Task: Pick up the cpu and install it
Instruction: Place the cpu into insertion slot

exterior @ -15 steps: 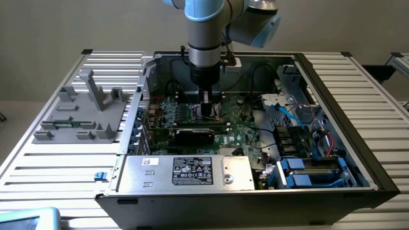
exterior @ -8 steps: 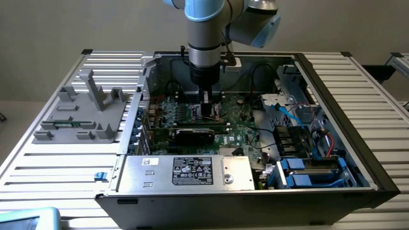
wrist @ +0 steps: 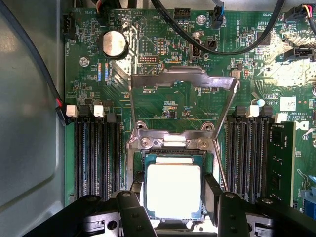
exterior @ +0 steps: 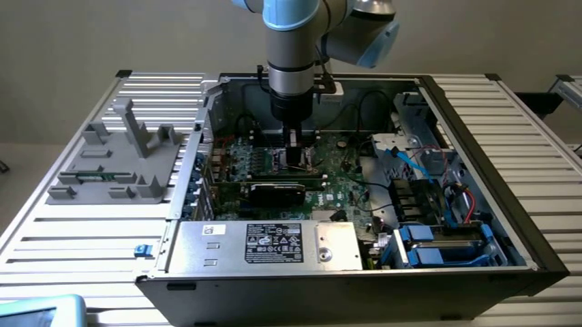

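The cpu [wrist: 174, 190], a small square chip with a pale metal top, sits low over the dark socket [wrist: 148, 159] on the green motherboard [wrist: 148, 103]. My gripper [wrist: 176, 200] straddles it, with one black finger [wrist: 132, 207] against each of two opposite edges, shut on the chip. I cannot tell whether the chip rests fully in the socket. The socket's metal frame [wrist: 182, 79] is swung open beyond the chip. In the exterior view my gripper [exterior: 298, 158] reaches straight down into the open computer case, onto the middle of the board.
Black memory slots [wrist: 94, 153] flank the socket on both sides, with a green module [wrist: 281, 158] in one. Black cables [wrist: 217, 44] arc over the board. The case wall [exterior: 204, 129], a dark card [exterior: 286, 187] and the power supply [exterior: 272, 242] surround the arm. A grey tray [exterior: 118, 163] lies outside.
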Motion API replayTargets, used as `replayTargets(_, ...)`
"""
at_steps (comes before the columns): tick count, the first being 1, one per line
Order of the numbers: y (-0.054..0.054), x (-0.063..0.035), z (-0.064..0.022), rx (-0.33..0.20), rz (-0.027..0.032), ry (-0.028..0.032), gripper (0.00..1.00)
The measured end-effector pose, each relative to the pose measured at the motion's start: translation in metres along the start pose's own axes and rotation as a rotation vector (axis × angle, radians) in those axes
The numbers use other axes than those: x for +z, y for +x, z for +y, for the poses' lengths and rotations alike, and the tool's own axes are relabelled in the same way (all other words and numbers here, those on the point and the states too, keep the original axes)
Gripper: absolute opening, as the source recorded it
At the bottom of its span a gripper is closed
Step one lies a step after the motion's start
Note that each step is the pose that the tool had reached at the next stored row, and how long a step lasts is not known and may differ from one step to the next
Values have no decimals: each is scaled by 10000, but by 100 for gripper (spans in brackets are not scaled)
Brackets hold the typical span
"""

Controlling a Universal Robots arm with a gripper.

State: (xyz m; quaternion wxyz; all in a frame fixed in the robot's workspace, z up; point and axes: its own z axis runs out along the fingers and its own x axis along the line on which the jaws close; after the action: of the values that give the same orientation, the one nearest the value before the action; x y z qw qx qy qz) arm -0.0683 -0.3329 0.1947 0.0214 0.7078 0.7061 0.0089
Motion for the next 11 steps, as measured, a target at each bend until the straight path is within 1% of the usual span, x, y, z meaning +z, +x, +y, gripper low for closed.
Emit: replayTargets(11,0,0,0,0,0,0,56)
